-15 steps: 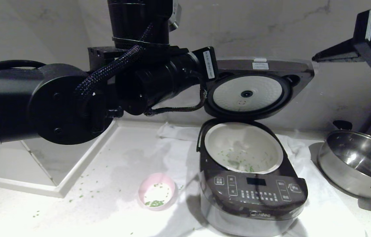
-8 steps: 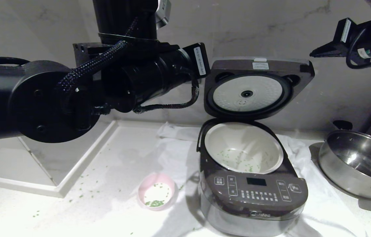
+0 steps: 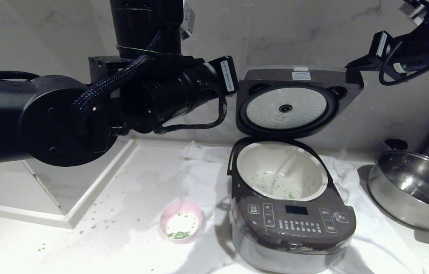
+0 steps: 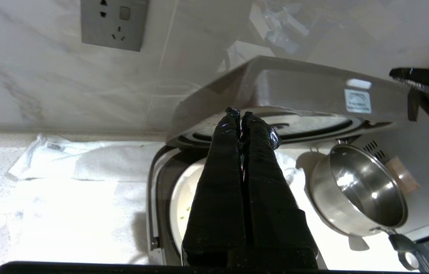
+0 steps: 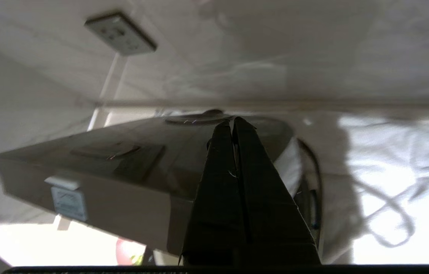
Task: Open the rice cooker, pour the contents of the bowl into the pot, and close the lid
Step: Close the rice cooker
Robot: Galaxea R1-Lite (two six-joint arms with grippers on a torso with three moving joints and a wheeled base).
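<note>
Head view, speckled white counter [image 3: 130, 213], marble wall [image 3: 313, 34]

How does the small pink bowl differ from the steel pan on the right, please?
The bowl is small, pale pink and holds leftover green and white bits; the steel pan is much larger, shiny and looks empty. The bowl stands left of the rice cooker, the pan to its right. The pan has dark handles; the bowl has none. Both are round and open-topped.
</note>
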